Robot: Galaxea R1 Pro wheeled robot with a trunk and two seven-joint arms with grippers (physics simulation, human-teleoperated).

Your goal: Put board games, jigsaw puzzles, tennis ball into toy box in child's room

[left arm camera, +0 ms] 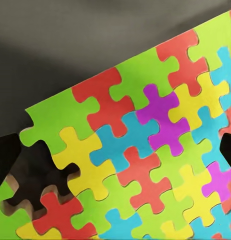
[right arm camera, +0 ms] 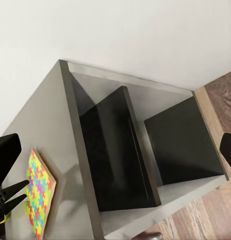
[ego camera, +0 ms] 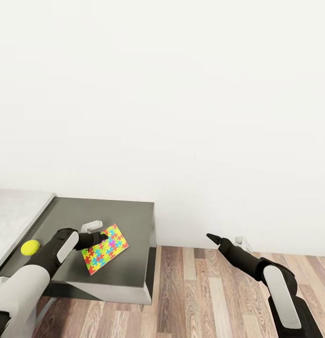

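The puzzle (ego camera: 104, 249) sits tilted over the dark side unit (ego camera: 129, 220), the left gripper (ego camera: 102, 236) open at its upper edge. A white object (ego camera: 91, 226) lies just behind, a tennis ball (ego camera: 30, 247) left of the arm. The unit's open side compartments (right arm camera: 145, 145) look empty. The right gripper (ego camera: 211, 237) hangs above the floor (ego camera: 204, 300), fingers wide open.

The left arm reaches forward over the side unit (ego camera: 129, 220), its gripper (ego camera: 102, 237) at the far edge of the puzzle (ego camera: 104, 249); the jaws are wide open. The right arm extends forward to the right of the unit, its gripper (ego camera: 213, 238) in the air, fingers wide apart.
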